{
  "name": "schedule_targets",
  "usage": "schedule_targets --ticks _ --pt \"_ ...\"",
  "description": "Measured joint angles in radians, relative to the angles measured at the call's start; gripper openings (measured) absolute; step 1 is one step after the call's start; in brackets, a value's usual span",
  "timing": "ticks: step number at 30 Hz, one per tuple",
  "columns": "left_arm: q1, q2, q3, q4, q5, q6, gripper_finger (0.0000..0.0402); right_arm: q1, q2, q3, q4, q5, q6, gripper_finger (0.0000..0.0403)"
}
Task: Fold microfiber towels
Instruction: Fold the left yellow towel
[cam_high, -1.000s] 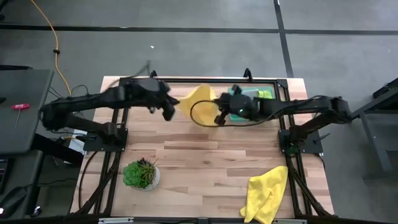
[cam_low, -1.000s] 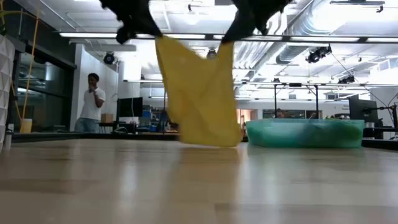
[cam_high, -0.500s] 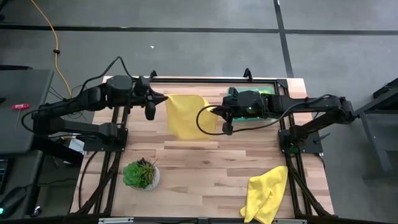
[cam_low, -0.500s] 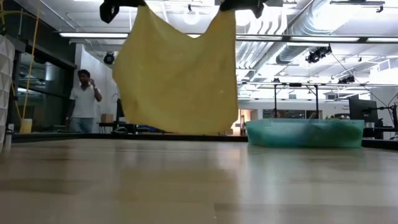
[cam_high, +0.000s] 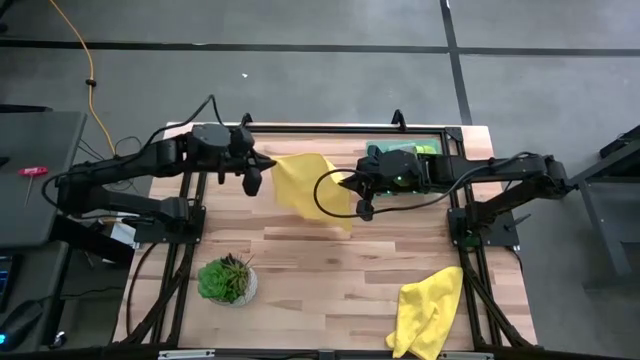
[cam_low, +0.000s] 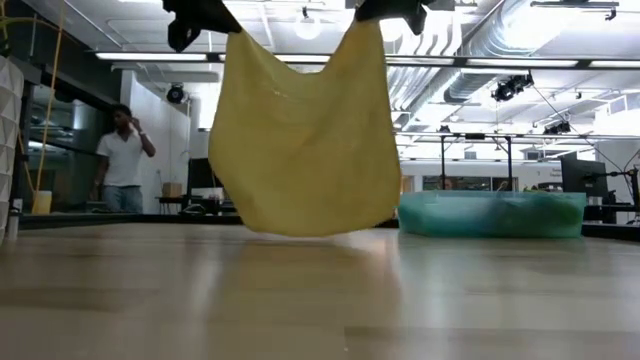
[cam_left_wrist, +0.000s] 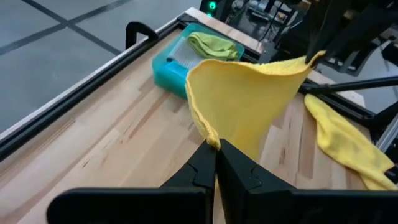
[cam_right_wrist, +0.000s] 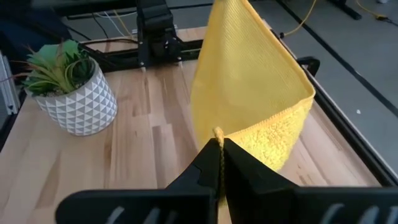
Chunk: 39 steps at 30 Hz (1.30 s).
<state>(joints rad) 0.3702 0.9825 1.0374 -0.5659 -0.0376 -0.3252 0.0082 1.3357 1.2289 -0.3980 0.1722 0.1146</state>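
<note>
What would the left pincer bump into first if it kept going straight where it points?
Probably the right pincer. The left pincer points across the hanging yellow towel, which both hold by a corner. Depth is hard to judge.

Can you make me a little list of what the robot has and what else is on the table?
Left hand: shut on one top corner of the yellow towel
Right hand: shut on the other top corner
Towel: hanging spread between both hands, above the table
Second yellow towel: crumpled at the table's near right corner
Plant: near left
Teal tray: far right
</note>
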Motion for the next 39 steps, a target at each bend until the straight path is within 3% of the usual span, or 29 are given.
schedule_targets --ticks 17,21,29,34,39 --pt "0.0 0.019 0.0 0.0 0.009 0.022 0.0 -0.001 0.0 0.0 -0.013 0.0 0.001 0.0" --pt "0.0 0.019 0.0 0.0 0.057 0.013 0.0 -0.001 0.0 0.0 -0.021 -0.002 0.024 0.0" --pt "-0.105 0.017 -0.032 -0.135 0.086 -0.131 0.0 0.026 0.012 0.0 -0.111 -0.216 0.174 0.0" --pt "-0.271 0.019 -0.153 -0.115 0.084 -0.361 0.0 0.094 0.056 -0.001 -0.153 -0.308 0.246 0.0" --pt "-0.477 0.018 -0.197 -0.027 0.157 -0.643 0.0 0.166 0.086 -0.002 -0.125 -0.567 0.349 0.0"
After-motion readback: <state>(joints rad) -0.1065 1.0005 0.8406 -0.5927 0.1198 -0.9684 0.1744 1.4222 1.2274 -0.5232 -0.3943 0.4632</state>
